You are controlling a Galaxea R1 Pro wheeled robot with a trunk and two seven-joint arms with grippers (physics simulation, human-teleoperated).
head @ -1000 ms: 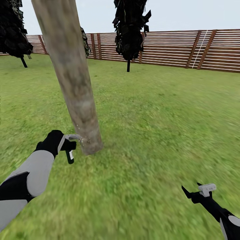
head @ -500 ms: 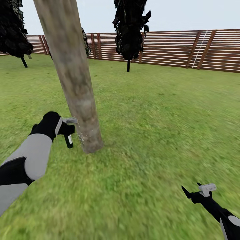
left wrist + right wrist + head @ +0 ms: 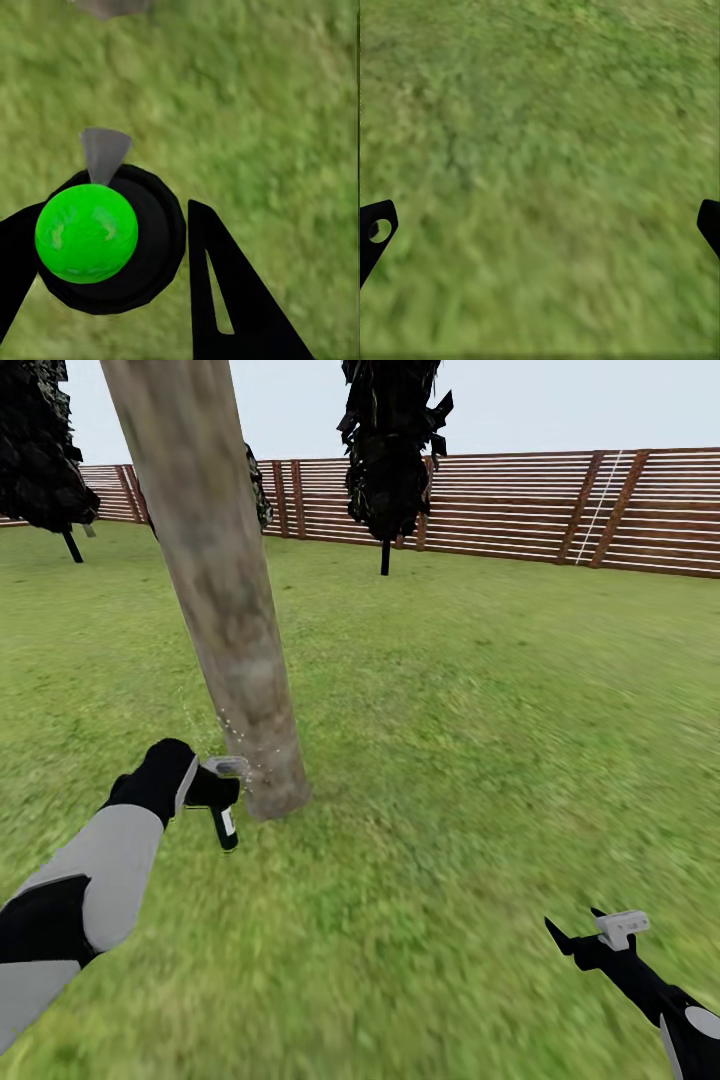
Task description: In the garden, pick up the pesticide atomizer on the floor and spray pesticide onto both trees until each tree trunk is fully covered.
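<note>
A thick mottled grey-tan tree trunk (image 3: 240,620) rises from the grass floor (image 3: 450,760) of the garden, leaning slightly left. My left gripper (image 3: 212,790) is shut on the pesticide atomizer (image 3: 224,826), a slim dark bottle with a pale label hanging below the fingers, just left of the trunk's base. Fine white droplets speckle the air between its grey nozzle (image 3: 229,765) and the trunk. In the left wrist view the atomizer (image 3: 86,232) shows a round green top between my black fingers (image 3: 225,292). My right gripper (image 3: 590,940) hovers low over grass, open and empty (image 3: 540,225).
Two thin-trunked dark trees (image 3: 388,460) (image 3: 45,455) stand farther back. A brown slat fence (image 3: 560,505) closes the lawn behind them. Open grass stretches to the right of the trunk and in front of me.
My left arm rose with the atomizer half a second ago, and has since dropped back and shifted slightly right toward the trunk's base. The right arm has not moved.
</note>
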